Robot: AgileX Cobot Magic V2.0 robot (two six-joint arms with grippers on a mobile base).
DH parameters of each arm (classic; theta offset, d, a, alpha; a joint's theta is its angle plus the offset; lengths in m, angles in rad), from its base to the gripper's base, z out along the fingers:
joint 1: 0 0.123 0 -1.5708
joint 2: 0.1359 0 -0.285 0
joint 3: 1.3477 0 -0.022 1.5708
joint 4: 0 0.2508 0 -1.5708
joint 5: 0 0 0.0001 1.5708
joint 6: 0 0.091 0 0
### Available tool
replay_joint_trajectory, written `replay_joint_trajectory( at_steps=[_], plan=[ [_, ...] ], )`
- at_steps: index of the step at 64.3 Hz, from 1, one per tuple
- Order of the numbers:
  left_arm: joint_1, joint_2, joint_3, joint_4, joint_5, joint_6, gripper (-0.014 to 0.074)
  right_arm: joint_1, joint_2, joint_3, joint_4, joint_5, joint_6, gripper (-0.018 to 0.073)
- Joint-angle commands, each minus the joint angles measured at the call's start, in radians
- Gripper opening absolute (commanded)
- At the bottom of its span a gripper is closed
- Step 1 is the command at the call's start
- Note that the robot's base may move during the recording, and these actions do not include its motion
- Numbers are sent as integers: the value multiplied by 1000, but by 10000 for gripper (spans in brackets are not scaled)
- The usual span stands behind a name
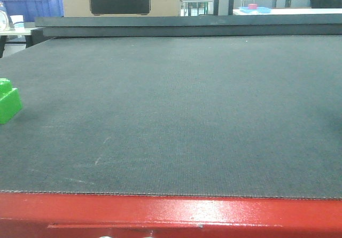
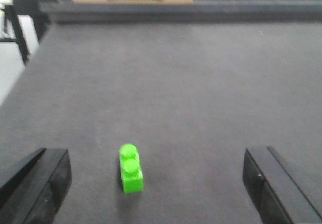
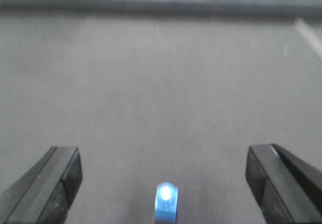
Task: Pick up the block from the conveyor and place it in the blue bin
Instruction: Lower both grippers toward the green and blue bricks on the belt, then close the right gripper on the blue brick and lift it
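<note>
Block (image 2: 131, 169) lies on conveyor (image 2: 191, 83) between spread left fingers (image 2: 43, 183)

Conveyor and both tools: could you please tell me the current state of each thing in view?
Green block: studs up on the belt, loose, between the left tool's fingers.
Blue block: on the belt, loose, blurred, between the right tool's fingers.
Left tool: open, empty.
Right tool: open, empty.
Conveyor: carrying both blocks; cannot tell if it is running.
</note>
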State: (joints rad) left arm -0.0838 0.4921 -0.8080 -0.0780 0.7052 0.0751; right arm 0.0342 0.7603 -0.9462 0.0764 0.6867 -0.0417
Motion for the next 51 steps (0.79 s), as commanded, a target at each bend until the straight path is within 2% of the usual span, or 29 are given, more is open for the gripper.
replay_joint_trajectory(
  at_steps=[1, 16, 26, 38, 51],
  plan=[
    [-33, 33, -23, 1, -2, -7, 599, 0, 117, -88, -3, 99, -3, 570],
    [-83, 81, -34, 6, -4, -7, 599, 0, 368, -290, -3, 309, -3, 570],
    [-103, 90, -34, 6, -4, -7, 599, 0, 497, -311, -8, 318, -11, 570],
    [-103, 90, -34, 6, -6, -7, 599, -2, 652, -311, -76, 329, -12, 570],
    [-103, 90, -34, 6, -6, -7, 599, -4, 795, -311, -61, 302, -12, 570]
  ],
)
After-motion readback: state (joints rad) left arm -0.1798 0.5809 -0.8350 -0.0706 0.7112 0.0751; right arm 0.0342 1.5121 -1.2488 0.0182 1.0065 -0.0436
